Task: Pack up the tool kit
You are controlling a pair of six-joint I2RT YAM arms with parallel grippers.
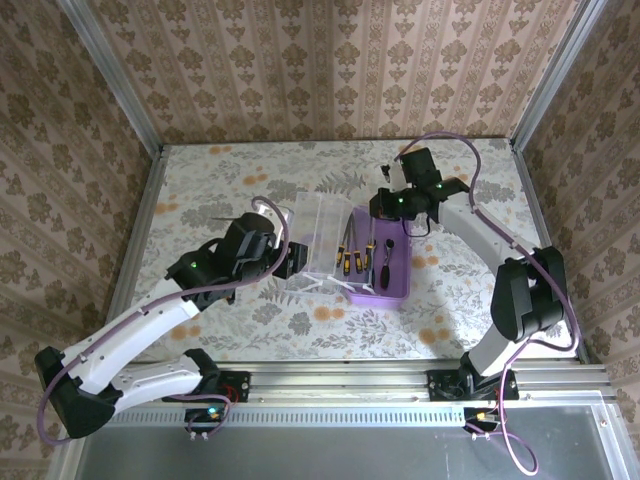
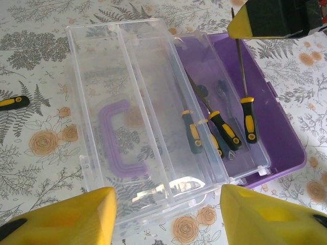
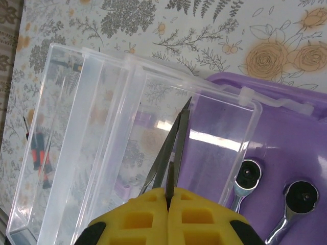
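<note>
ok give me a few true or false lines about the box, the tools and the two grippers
1. The clear lid of the box is swung open. True.
2. The right gripper is wide open. False: it is shut, with a thin metal tool sticking out between its fingers.
3. Screwdrivers lie on the table outside the box. True.
4. The box is empty. False: several screwdrivers lie in it.
5. The left gripper grips the lid's handle. False: its fingers stand apart at the lid's near end, off the handle.
</note>
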